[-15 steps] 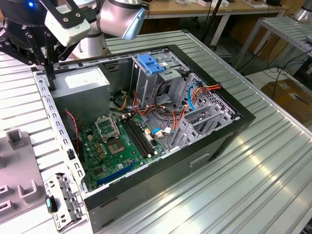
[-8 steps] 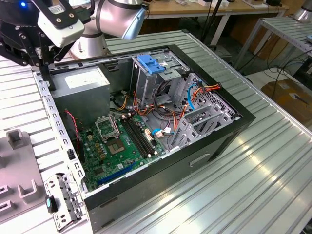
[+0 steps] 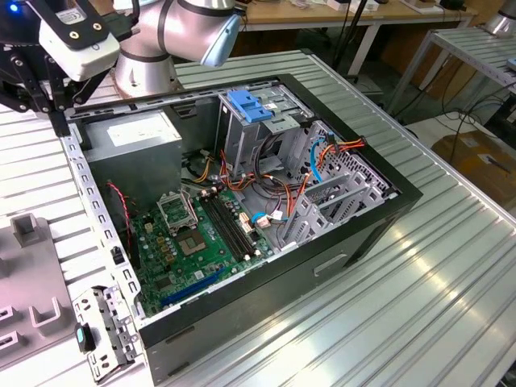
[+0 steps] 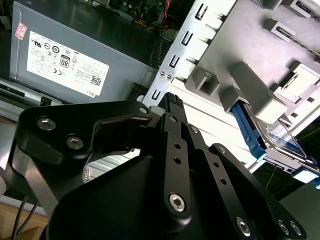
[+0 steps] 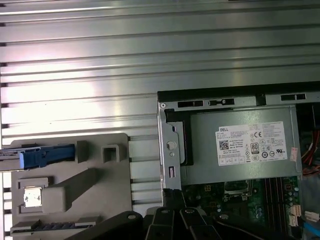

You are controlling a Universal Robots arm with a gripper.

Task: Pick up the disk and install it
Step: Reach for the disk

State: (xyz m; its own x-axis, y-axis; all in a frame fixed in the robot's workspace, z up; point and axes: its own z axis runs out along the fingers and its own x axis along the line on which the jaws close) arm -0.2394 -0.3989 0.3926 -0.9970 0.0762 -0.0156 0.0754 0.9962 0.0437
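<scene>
One flat silver-metal disk (image 5: pixel 35 156) with a blue plastic side rail sits in a slot along the outer edge of the one moulded grey plastic fixture (image 5: pixel 100 200). In the second wrist view the disk (image 4: pixel 280 141) lies past the fixture's (image 4: pixel 260 60) raised blocks, well apart from the gripper. I cannot tell whether it lies flat or stands on edge.

The black metal gripper (image 3: pixel 48 97) of the one silver robot arm (image 3: pixel 173 32) hangs over the far corner of the open black computer case (image 3: pixel 379 218), at the exterior view's left. It is above the perforated grey metal rim (image 3: pixel 89 201) that runs between the fixture (image 3: pixel 24 274) and the case interior. The gripper (image 4: pixel 170 115) is clenched, and nothing shows in its grasp.

Just inside that rim lies one big grey metal power-supply box (image 5: pixel 240 147) with a white sticker. Beyond it stands one tall metal cage (image 3: pixel 250 121) with a blue plastic handle, and one green circuit board (image 3: pixel 193 242) covers the case floor.

A strip of bare ribbed aluminium table (image 5: pixel 145 165) separates the fixture from the case. The table (image 3: pixel 435 282) lies open and wide at the exterior view's right of the case, and in the first wrist view it runs bare beyond both fixture and case
</scene>
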